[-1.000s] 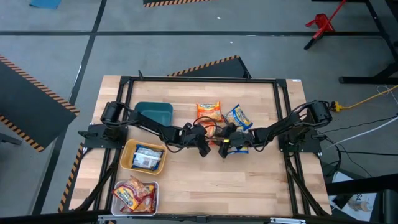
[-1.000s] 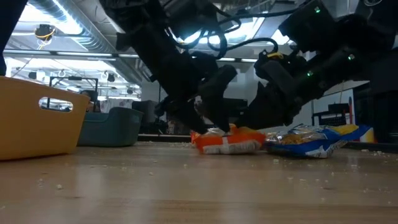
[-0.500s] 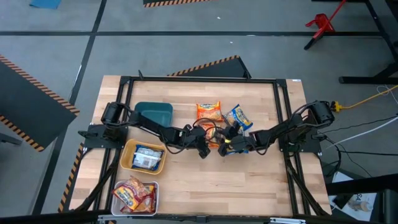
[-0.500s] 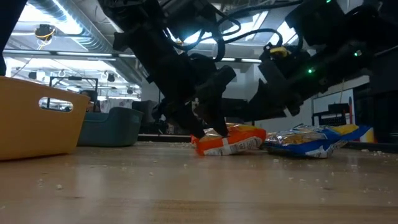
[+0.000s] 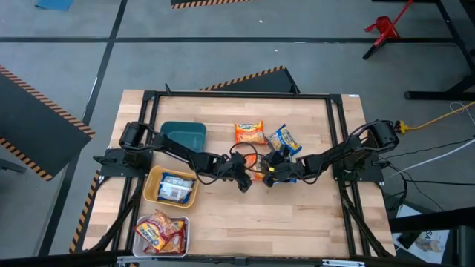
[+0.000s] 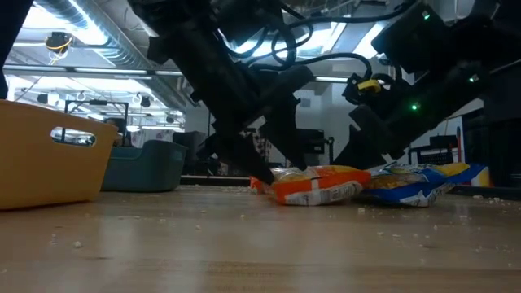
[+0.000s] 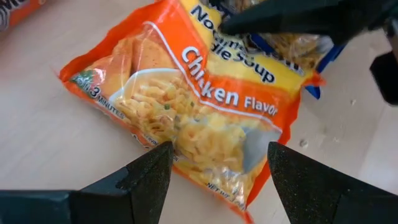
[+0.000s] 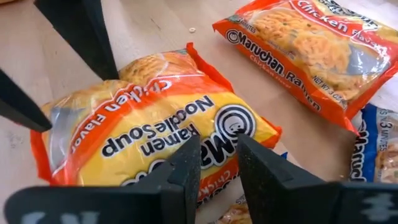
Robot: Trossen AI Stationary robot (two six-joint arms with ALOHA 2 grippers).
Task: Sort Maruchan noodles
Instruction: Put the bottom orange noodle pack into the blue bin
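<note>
An orange Maruchan chicken packet [image 5: 258, 172] [image 6: 319, 186] lies at mid-table between both grippers. My right gripper [image 5: 272, 172] [image 8: 216, 146] is shut on its right end. My left gripper [image 5: 245, 180] [image 7: 217, 152] is open just above the packet's [image 7: 205, 106] left end, one finger on each side; whether it touches, I cannot tell. A second orange packet [image 5: 250, 132] [image 8: 311, 43] and a blue packet [image 5: 285, 139] [image 6: 419, 181] lie flat farther back. My right gripper pinches the orange packet's end [image 8: 219, 171] nearest the table's right side between its two fingers [image 8: 186, 168]. It comes slanting down from the right. That end is raised a little, and the rest of the packet [image 8: 155, 124] lies on the table.
A teal tray [image 5: 184, 135] stands at the far left. Nearer is a yellow tray [image 5: 152, 185] [image 6: 41, 155] holding blue packets, and a white tray [image 5: 182, 230] with red-pink packets sits at the near left. Bare wood spreads over the near middle and right. Crumbs dot the table.
The orange packet has slid a little toward the table's right edge, and its right end has risen. My right gripper has drawn back rightward with it. My left gripper has stayed over the packet's left end.
</note>
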